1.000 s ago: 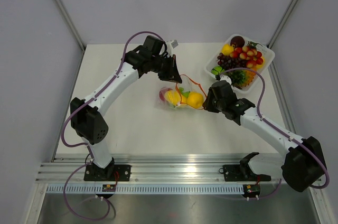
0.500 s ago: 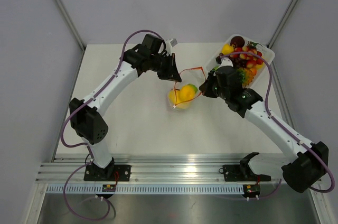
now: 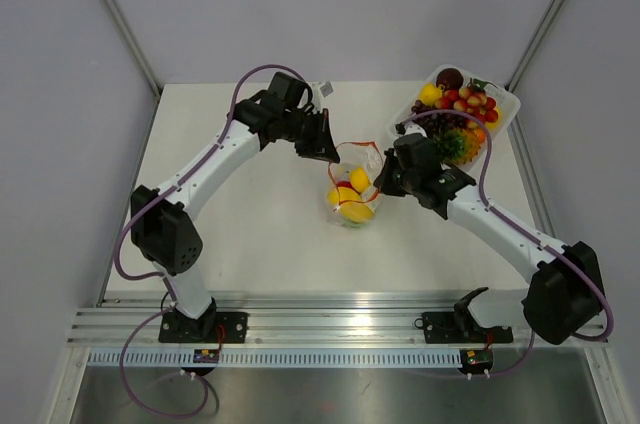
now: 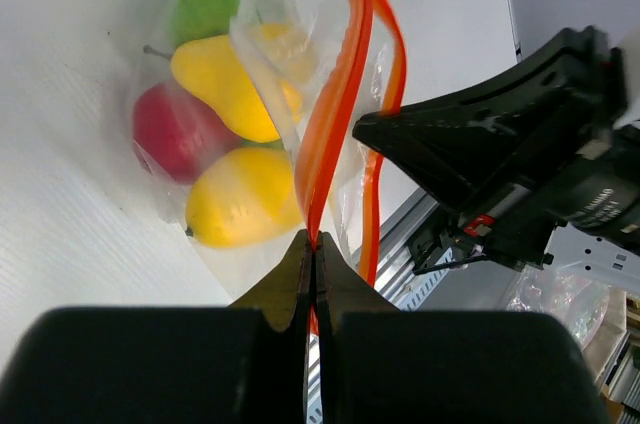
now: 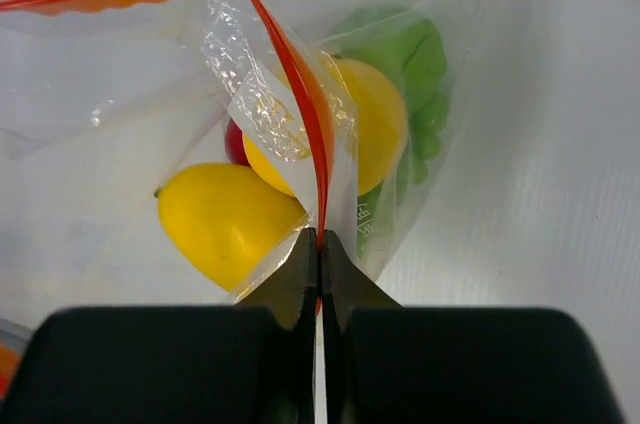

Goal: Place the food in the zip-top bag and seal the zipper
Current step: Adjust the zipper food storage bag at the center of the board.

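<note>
The clear zip-top bag hangs between my two grippers over the middle of the table, its mouth up. The food inside is two yellow pieces, a red one and a green one. My left gripper is shut on one end of the orange-red zipper. At the other end, my right gripper is shut on the same zipper. Its two strips stand apart between the grips, so the mouth gapes.
A white tray with several mixed toy fruits, grapes among them, stands at the back right, just behind the right arm.
The bag was hanging from the left gripper with the right gripper's jaws apart at its edge. Those jaws have shut on the zipper, and the right gripper has lifted its end of the bag a little.
</note>
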Controlling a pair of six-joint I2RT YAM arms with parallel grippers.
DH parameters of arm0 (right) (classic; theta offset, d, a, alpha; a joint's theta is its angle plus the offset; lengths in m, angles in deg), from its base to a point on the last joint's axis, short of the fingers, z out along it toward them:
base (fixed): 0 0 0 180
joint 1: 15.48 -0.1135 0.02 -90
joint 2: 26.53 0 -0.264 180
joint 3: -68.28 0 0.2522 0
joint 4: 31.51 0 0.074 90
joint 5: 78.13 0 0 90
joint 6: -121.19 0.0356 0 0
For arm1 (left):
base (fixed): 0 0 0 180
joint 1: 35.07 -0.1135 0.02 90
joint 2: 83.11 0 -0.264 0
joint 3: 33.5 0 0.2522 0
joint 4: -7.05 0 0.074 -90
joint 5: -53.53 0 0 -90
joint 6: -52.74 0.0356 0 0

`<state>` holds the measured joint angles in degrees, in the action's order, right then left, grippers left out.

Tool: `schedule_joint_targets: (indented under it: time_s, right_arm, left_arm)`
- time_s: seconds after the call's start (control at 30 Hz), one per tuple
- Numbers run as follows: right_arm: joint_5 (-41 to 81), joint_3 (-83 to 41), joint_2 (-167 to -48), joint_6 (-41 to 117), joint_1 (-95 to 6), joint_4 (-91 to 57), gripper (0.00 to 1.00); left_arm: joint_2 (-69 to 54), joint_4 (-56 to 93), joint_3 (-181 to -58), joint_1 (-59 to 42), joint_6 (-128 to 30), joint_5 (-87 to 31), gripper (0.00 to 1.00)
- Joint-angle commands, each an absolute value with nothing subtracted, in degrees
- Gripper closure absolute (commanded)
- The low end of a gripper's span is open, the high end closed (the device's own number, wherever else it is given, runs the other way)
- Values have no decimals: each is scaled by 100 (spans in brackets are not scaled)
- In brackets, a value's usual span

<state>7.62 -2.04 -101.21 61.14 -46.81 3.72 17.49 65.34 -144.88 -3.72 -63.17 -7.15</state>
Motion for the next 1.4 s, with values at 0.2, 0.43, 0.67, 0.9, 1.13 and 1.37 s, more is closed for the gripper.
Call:
schedule_joint_targets:
  time_s: [0.2,0.43,0.67,0.9,1.13,1.37]
  right_arm:
    - [1019,-796,-9598,6037,-4659,422,100]
    - [967,-789,-9315,6028,-4659,369,100]
    - [1002,-217,-9587,6186,-4659,229,98]
    - [1064,-304,-9588,6160,-4659,307,72]
    - [879,-498,-9387,5975,-4668,633,37]
    - [800,-481,-9087,5879,-4659,695,33]
  left_arm:
    - [1428,6493,-15035,-300,-6310,-510,100]
    - [1392,6352,-14983,-282,-6380,-518,100]
    - [1568,6115,-14508,-212,-6468,-360,100]
    - [1524,6176,-14526,-185,-6389,-448,100]
    - [1428,6282,-14605,-185,-6336,-518,100]
    - [1340,6238,-14438,-176,-6354,-509,100]
